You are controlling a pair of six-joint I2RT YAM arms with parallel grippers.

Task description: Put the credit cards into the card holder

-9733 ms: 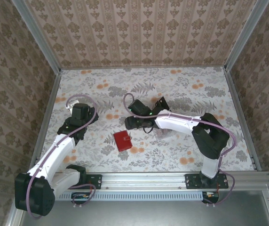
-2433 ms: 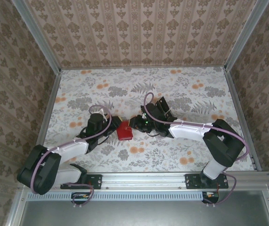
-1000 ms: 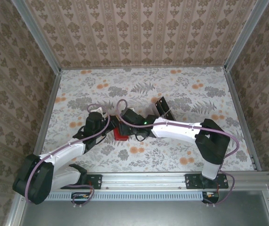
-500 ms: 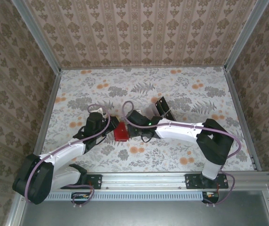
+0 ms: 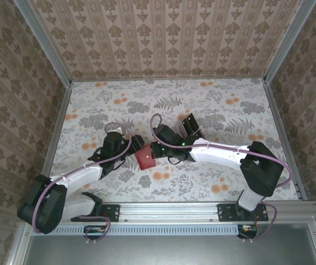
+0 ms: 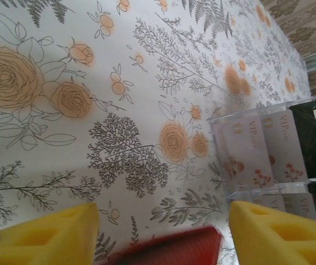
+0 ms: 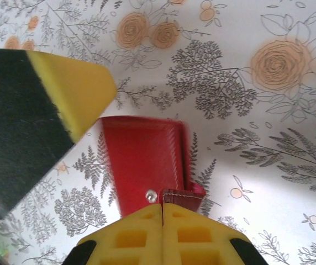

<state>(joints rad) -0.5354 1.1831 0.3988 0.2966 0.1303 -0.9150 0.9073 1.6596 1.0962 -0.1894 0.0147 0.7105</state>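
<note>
From above, the small red leather-like folding wallet (image 5: pixel 145 159) lies between my left gripper (image 5: pixel 133 145) and right gripper (image 5: pixel 156 150). Left wrist: my yellow fingers (image 6: pixel 42 237) stand apart, the wallet's edge between them. Right wrist: my pads (image 7: pixel 136 237) press together at its clasp flap.

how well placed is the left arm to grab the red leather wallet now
Probably yes: the left claw stands open with an edge of the red leather wallet between its fingers and nothing else in the way. The right claw looks shut on the wallet's clasp flap, so room is tight.
</note>
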